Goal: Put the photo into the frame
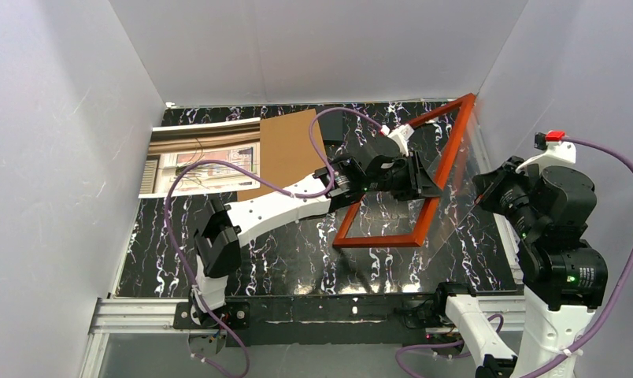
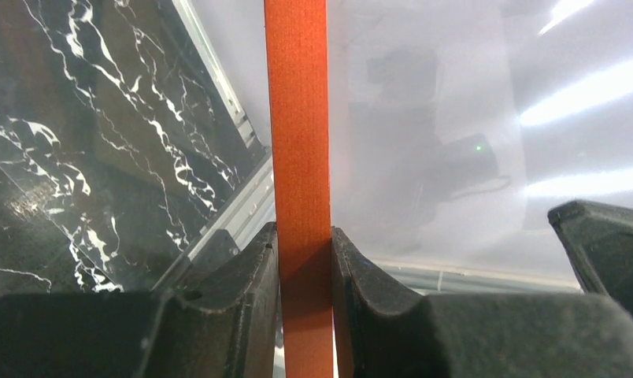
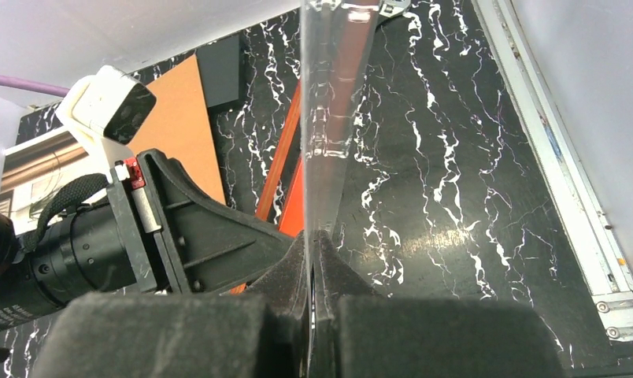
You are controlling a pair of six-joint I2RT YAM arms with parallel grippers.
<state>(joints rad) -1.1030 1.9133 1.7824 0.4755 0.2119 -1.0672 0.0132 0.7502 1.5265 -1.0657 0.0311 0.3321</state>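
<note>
The orange-red frame [image 1: 376,239] stands tilted up off the black marbled table, its far corner high at the back right. My left gripper [image 1: 425,183] is shut on the frame's right bar; in the left wrist view the bar [image 2: 297,118] runs straight up between my closed left gripper [image 2: 304,260]. My right gripper [image 1: 486,187] is shut on the edge of a clear transparent sheet [image 3: 329,94], held upright just right of the frame [image 3: 286,150]. The photo [image 1: 195,157] lies flat at the far left, partly covering a brown cardboard board [image 1: 286,153].
A small black block [image 1: 333,126] sits at the back just right of the cardboard. White walls close in on the left, back and right. A metal rail [image 3: 565,173] runs along the table's right edge. The left arm reaches across the middle of the table.
</note>
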